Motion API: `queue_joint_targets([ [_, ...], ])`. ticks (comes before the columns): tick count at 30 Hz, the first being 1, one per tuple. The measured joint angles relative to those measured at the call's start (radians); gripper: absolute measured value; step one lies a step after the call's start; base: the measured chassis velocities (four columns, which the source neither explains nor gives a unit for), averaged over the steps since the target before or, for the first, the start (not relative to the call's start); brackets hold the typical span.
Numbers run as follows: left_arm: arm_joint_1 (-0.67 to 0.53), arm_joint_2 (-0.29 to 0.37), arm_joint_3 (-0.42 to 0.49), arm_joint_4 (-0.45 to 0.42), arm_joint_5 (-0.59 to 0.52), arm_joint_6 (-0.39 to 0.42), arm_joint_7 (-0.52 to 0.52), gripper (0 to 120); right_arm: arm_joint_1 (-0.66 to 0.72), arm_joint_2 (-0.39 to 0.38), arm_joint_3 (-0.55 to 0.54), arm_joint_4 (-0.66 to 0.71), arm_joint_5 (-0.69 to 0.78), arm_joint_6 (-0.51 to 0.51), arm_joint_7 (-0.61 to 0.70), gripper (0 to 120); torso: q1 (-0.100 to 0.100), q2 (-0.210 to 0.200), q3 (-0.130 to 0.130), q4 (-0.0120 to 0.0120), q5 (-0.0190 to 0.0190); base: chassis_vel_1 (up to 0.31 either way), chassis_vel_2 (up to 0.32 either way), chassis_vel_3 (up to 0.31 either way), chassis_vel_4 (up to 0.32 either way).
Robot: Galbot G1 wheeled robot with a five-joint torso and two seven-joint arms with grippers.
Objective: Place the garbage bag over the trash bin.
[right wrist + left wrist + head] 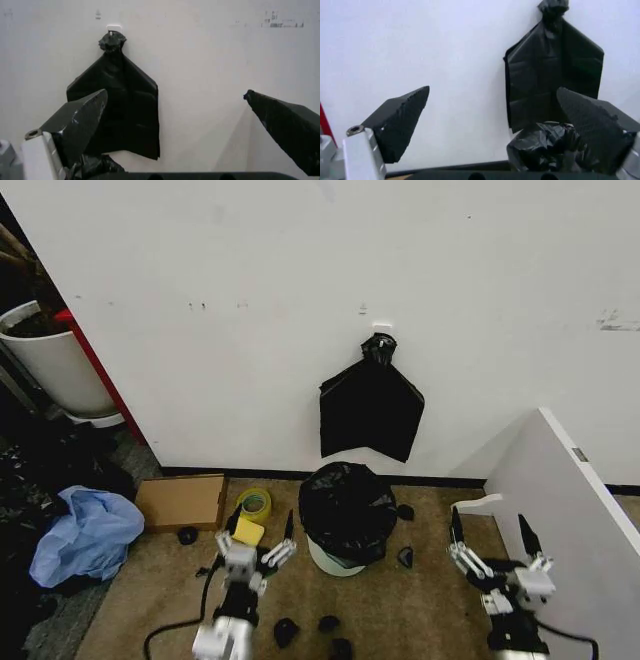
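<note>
Nearest my head camera are the two grippers: left gripper (262,538) low and left of the bin, jaws spread wide and holding nothing; right gripper (490,548) low on the right beside a white panel (560,490), jaws likewise spread and empty. Between them, closer to the left one, stands the trash bin (335,558) on the carpet near the wall, with the garbage bag (347,505) draped over its top and bunched down its sides, leaving a band of white at the base. On the wall above hangs a flat black bag bundle (370,408) with a knotted top. Risk, as I judge it: the film is thin and loose, so a finger passing close could snag a fold and drag the bag off the rim or tip the light bin. Not resolvable: whether the bag mouth is seated all round the rim, since the far side is hidden and the rim itself is covered.
</note>
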Motion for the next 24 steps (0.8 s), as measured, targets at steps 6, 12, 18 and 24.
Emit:
queue_joint_targets([
  [6, 0.019, -0.004, -0.036, -0.019, 0.045, -0.050, -0.016, 100, -0.014, 0.013, 0.008, -0.017, -0.046, 0.007, 0.012, 100, 0.000, 0.000, 0.000, -0.0002, -0.0003, 0.000, 0.000, 0.000, 0.000],
  [12, 0.033, -0.008, -0.051, -0.028, 0.045, -0.058, -0.024, 100, -0.006, 0.031, 0.007, -0.060, -0.060, -0.001, 0.026, 100, 0.000, 0.000, 0.000, -0.0002, -0.0002, 0.000, 0.000, 0.000, 0.000],
  [18, 0.035, -0.010, -0.050, -0.020, 0.040, -0.058, -0.028, 100, -0.004, 0.036, 0.003, -0.063, -0.057, -0.003, 0.021, 100, 0.000, 0.000, 0.000, -0.0001, -0.0002, 0.000, 0.000, 0.000, 0.000],
  [24, 0.033, -0.010, -0.048, -0.018, 0.036, -0.056, -0.028, 100, -0.004, 0.036, 0.002, -0.063, -0.056, -0.005, 0.021, 100, 0.000, 0.000, 0.000, -0.0001, -0.0002, 0.000, 0.000, 0.000, 0.000],
])
